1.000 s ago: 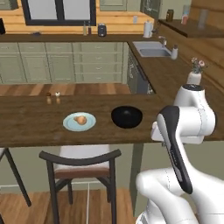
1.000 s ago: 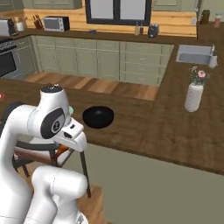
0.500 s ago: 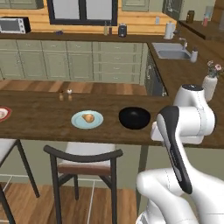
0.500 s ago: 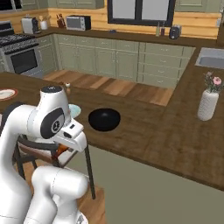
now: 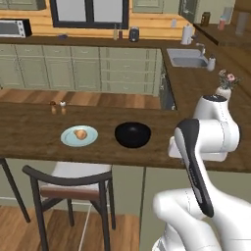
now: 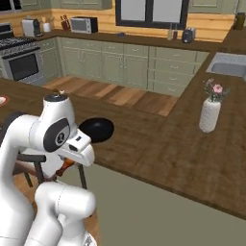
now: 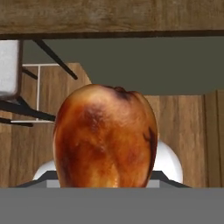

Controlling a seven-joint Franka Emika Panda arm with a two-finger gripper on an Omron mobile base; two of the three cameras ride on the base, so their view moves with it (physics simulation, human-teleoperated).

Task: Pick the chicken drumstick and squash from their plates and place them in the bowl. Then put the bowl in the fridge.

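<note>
The chicken drumstick (image 7: 105,136) sits clamped in the gripper (image 6: 66,166), jaws partway closed around it, held low beside the counter's edge (image 6: 158,180). The bowl (image 5: 132,134) and the squash (image 5: 80,134) wait on the counter.

Home kitchen
Green-grey cabinets (image 5: 73,73), sink (image 5: 186,61), microwave (image 6: 83,24), stove (image 6: 19,60) and a wooden counter (image 5: 29,132) with a chair (image 5: 68,188)
</note>
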